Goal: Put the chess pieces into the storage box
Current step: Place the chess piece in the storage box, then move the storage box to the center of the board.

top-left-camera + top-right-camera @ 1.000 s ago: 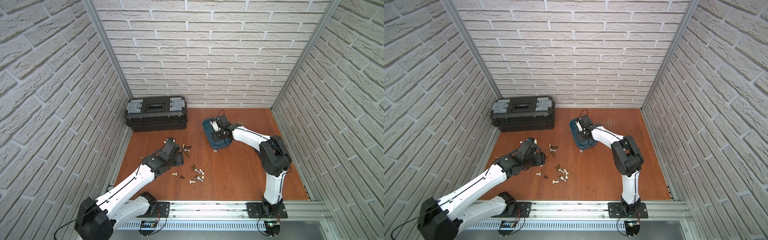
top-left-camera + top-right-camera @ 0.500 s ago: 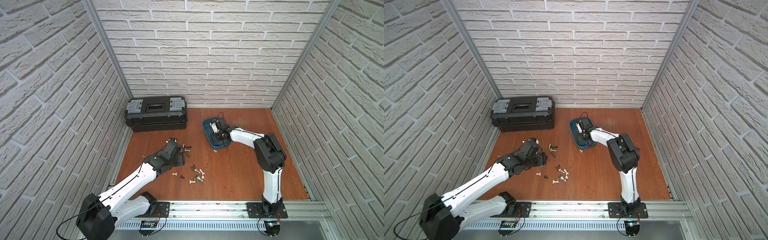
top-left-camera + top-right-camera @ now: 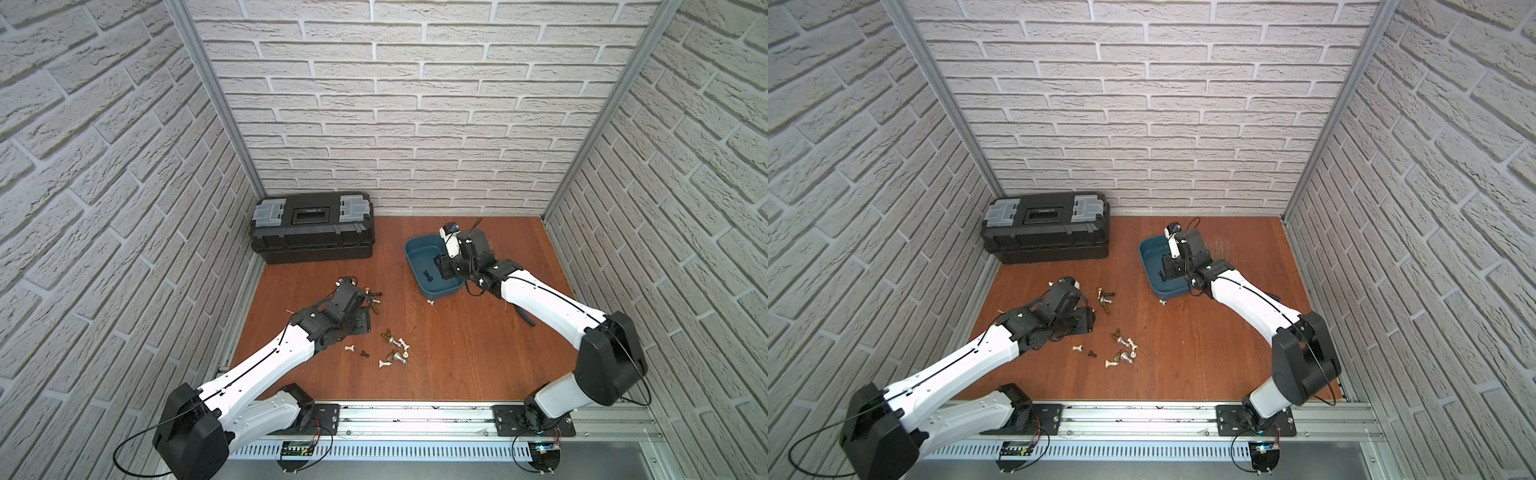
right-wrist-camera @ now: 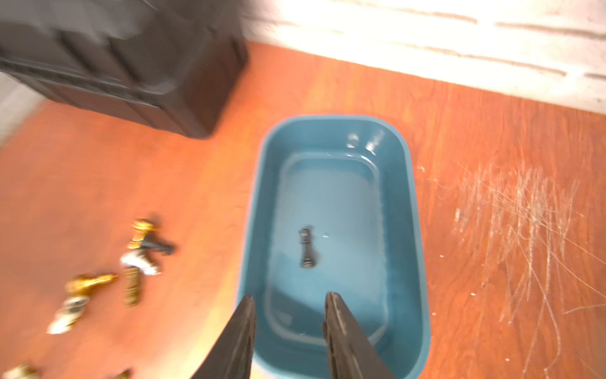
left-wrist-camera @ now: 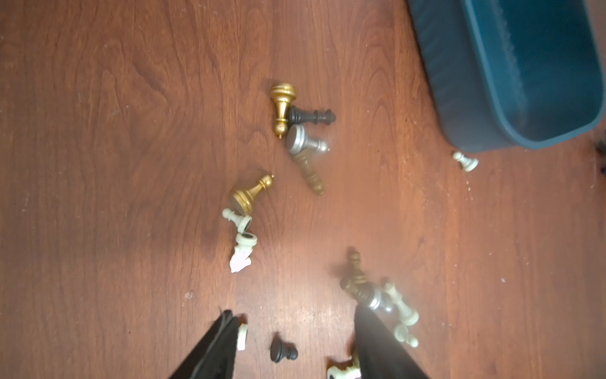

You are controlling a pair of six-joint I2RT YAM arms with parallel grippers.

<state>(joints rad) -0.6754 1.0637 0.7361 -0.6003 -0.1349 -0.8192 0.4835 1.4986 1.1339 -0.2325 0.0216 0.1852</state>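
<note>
Chess pieces (image 5: pixel 303 142), tiny white, black, gold and silver figures with round bases, lie toppled on the brown wooden worktop (image 5: pixel 98 164) ahead of and around the left gripper (image 5: pixel 293 311). Its jaws stand wide and empty, with a small black pawn (image 5: pixel 283 351) between them. Closing here could nudge the white pieces beside each finger and send them rolling. The right gripper (image 4: pixel 290 295), parted and holding nothing, hangs over the teal plastic storage box (image 4: pixel 398 229). Just ahead of it, one black piece (image 4: pixel 306 249) lies inside, alone.
</note>
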